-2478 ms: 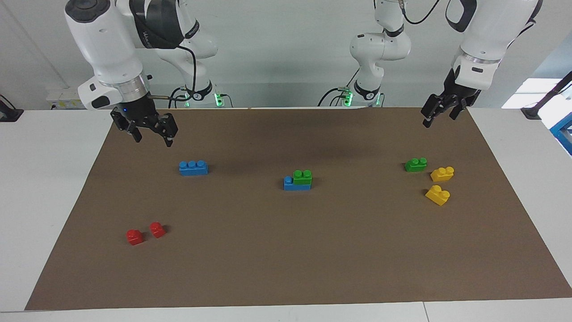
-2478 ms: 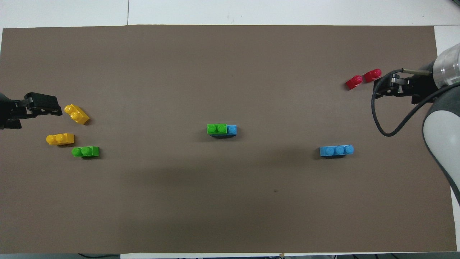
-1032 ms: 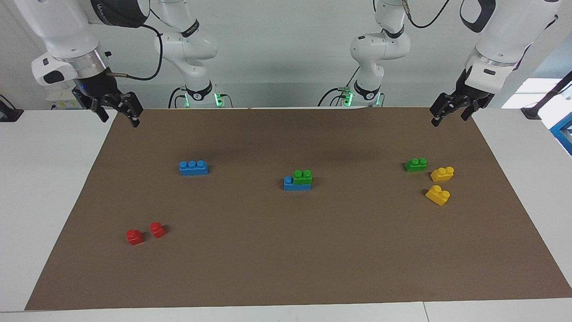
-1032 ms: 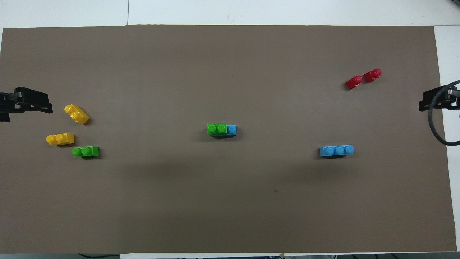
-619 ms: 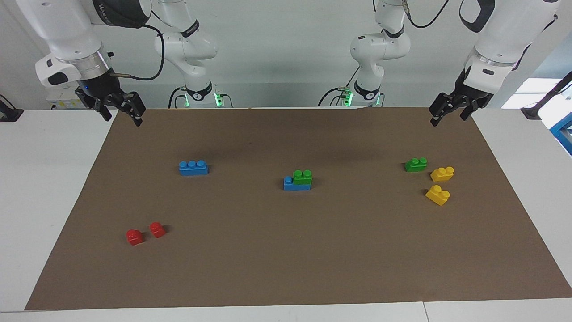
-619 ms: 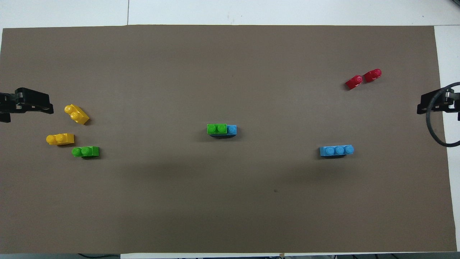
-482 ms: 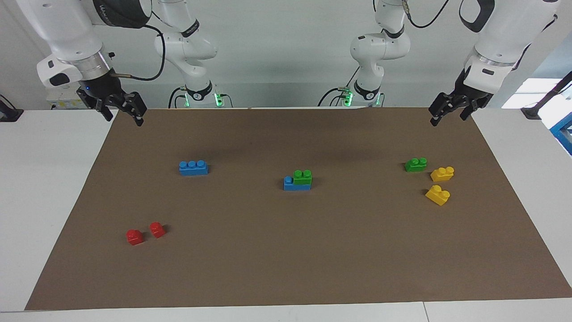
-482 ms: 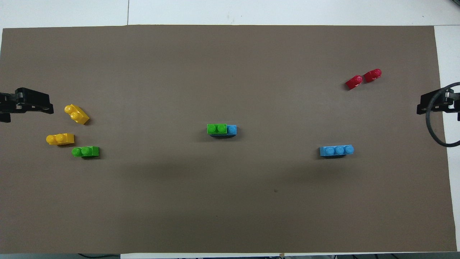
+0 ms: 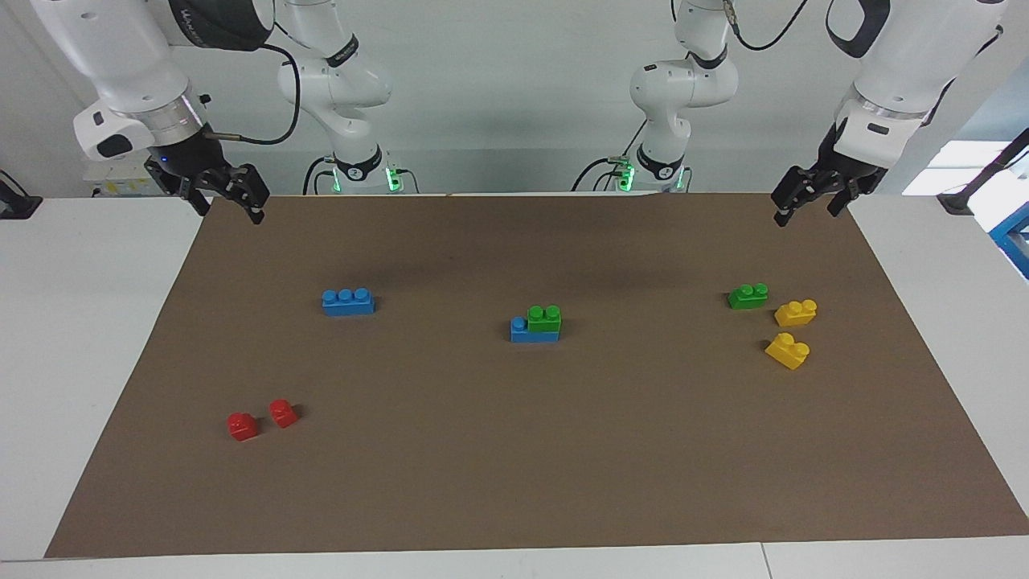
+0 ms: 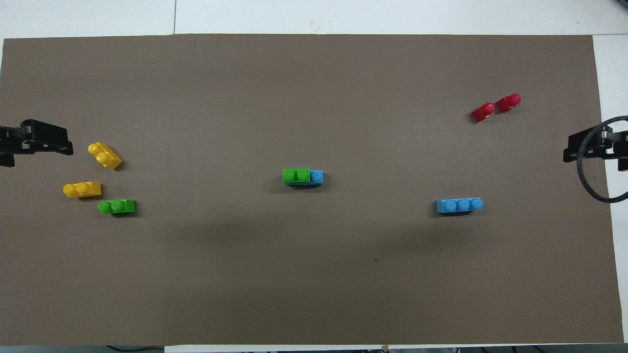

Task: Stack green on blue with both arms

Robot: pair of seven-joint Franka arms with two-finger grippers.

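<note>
One small green two-stud plastic brick [image 9: 544, 318] sits on a blue three-stud brick [image 9: 534, 331]. The right gripper [image 9: 227, 194] looks spread; the left gripper [image 9: 806, 197] is open too. Next, probably the loose green brick [image 9: 748, 296].

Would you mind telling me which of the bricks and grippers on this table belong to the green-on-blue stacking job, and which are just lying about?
Part of the job:
- green brick stacked on blue brick, mid-mat
- loose green brick
- loose blue brick
- left gripper and right gripper, both raised over the mat's short edges

Lying about:
- two yellow bricks
- two red bricks
- brown mat
</note>
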